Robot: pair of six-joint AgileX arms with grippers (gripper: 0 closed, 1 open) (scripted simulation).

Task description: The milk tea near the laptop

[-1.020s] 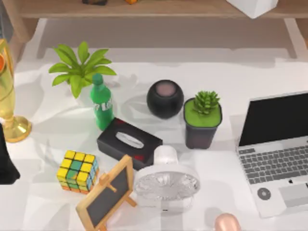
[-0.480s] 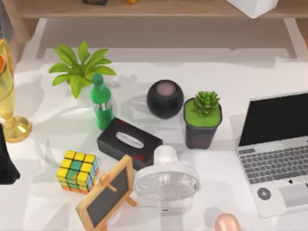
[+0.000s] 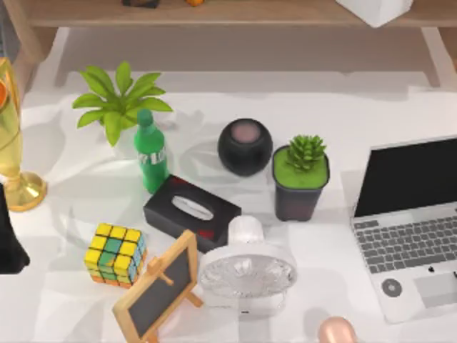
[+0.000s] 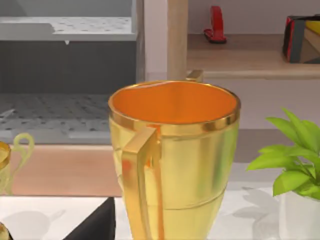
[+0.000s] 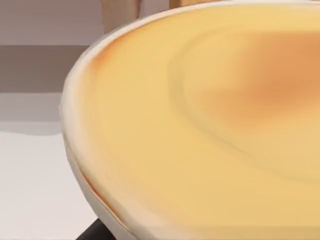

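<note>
Top view gives you the whole worktop (image 3: 371, 114), white and crowded. At its right edge stands the laptop (image 3: 410, 229), open, with the black screen toward the back and the small round sticker beside the trackpad. Next in size, the white fan (image 3: 246, 268) lies near the front edge, about the middle, and the golden cup (image 3: 11, 136) stands at the left edge. The milk tea (image 3: 335, 331) is the smallest: you see only its pinkish rounded top at the very front edge, between the fan and the front left corner of the laptop, near the laptop but not touching it.

You cannot tell the state of the fingers of either arm. The left wrist view looks at the golden cup (image 4: 172, 160) from close. The right wrist view looks at a smooth yellow-orange rounded surface (image 5: 210, 125) very close; you cannot say surely what it is.

I judge the approach is not finished. The next move calls for a gripper to come over the front edge and close on the milk tea without pushing the fan.
</note>
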